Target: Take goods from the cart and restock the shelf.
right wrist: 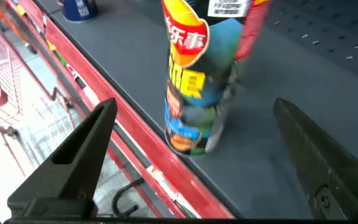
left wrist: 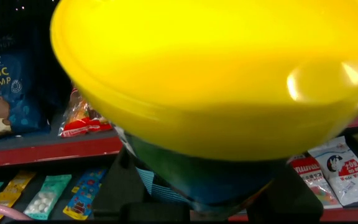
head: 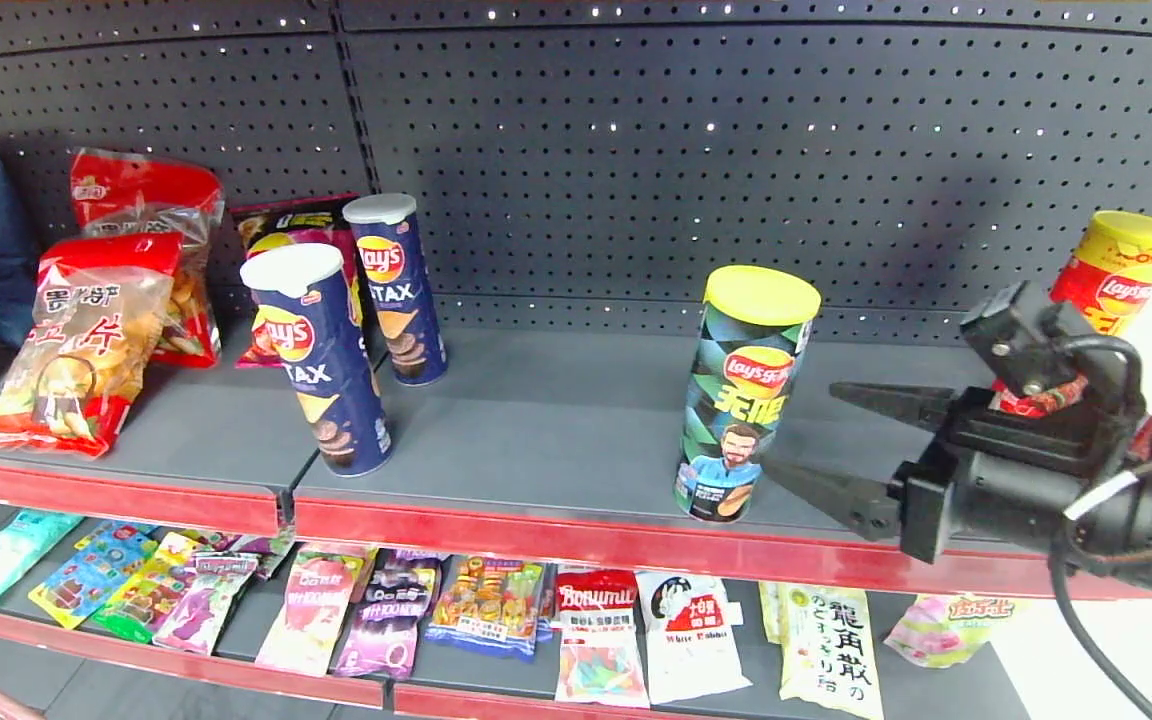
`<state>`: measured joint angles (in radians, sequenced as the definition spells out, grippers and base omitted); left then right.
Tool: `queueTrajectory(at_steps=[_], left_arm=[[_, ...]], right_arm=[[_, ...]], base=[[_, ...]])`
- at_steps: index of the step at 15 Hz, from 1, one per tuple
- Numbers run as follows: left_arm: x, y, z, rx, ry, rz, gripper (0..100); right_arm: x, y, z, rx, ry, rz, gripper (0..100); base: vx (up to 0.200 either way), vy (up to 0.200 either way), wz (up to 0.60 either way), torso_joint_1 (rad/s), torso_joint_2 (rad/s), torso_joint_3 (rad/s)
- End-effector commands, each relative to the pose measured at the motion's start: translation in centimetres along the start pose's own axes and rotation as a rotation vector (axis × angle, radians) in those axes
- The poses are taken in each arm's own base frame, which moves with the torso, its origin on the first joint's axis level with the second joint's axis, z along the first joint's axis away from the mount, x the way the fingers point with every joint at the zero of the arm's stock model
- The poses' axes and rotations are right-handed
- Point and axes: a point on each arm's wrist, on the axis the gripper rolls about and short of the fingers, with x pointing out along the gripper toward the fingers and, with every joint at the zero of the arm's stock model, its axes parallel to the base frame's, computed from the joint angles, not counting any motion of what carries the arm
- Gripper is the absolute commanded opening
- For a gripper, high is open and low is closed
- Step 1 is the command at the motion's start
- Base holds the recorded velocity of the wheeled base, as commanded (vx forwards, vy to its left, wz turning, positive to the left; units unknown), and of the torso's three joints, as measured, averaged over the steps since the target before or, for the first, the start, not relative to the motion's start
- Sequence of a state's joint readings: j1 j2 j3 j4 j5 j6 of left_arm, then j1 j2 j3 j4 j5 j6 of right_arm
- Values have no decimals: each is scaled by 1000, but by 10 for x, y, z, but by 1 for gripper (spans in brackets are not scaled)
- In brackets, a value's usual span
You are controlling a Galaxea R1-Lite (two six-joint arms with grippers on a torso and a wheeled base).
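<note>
Jaws of the right gripper (head: 798,428) gape (touching nothing) beside the green can (head: 741,395) at the shelf (head: 536,420) front edge; left gripper (left wrist: 201,199) clamps a yellow-lidded can (left wrist: 216,81).

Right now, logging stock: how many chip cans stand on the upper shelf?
4. Front blue can and rear blue can at the left; green can mid-shelf near the front edge; red-and-yellow can far right, base hidden. Bags may hide others.

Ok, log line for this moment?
right gripper: open at green can | can: upright, shelf front | left gripper: holding yellow-lidded can
</note>
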<state>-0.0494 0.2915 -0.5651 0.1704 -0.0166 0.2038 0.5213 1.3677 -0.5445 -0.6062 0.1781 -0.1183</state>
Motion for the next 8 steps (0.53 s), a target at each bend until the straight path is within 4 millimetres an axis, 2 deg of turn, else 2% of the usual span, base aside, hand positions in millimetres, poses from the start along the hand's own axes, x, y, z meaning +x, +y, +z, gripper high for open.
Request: queueTrajectory(at_steps=[1,3,7,8], left_arm=[[-1,0,-1,-1,-4,-1,0],[-2,-1,-4,-6,0,-3,0],[0,-1,-5,-23,9,-11,0],[1,-1,-6,-24,12,-15,0]], right_arm=[[-53,9,-2,-32,-92,-61,100],[-83,15,-13,-56,-127,-98,100],[-157,24,-31,-42,-136,-236,100],[-165,26,-37,-36,-128,-253,100]], base=[[0,0,0,0,0,0],[0,0,0,0,0,0],[0,0,0,0,0,0],[0,0,0,0,0,0]])
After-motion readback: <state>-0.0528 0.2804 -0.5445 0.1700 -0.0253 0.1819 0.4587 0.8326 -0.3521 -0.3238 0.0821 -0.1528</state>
